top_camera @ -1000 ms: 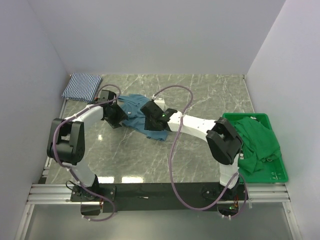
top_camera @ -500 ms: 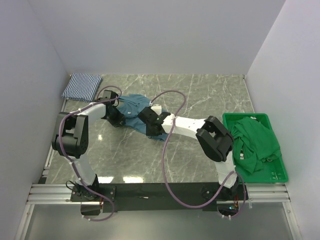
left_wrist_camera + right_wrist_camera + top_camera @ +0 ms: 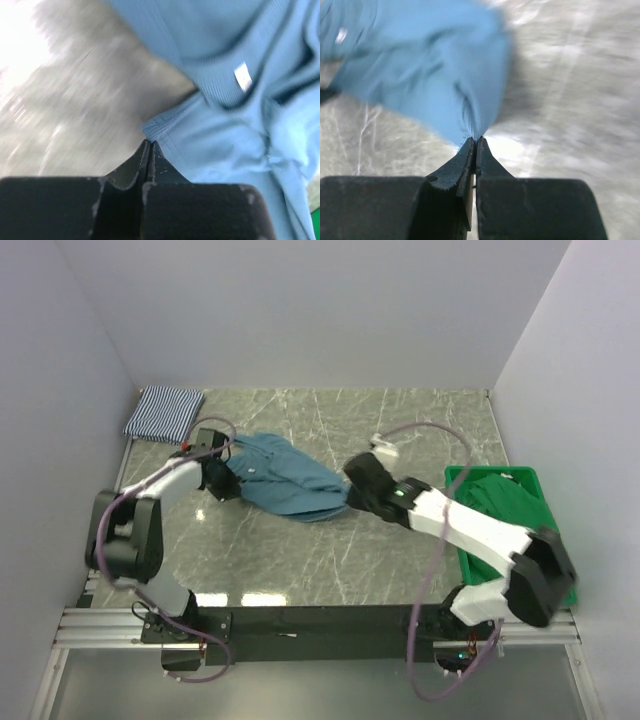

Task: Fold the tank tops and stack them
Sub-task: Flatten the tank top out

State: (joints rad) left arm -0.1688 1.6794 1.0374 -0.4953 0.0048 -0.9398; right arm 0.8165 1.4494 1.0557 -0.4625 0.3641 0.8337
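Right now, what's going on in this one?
Both arms are working the teal tank top in the middle of the table. The left gripper is shut on its left edge and the right gripper pinches its right end, so the cloth lies spread between them, not yet folded. The striped tank top sits folded in the far left corner. A green crate at the right holds green cloth.
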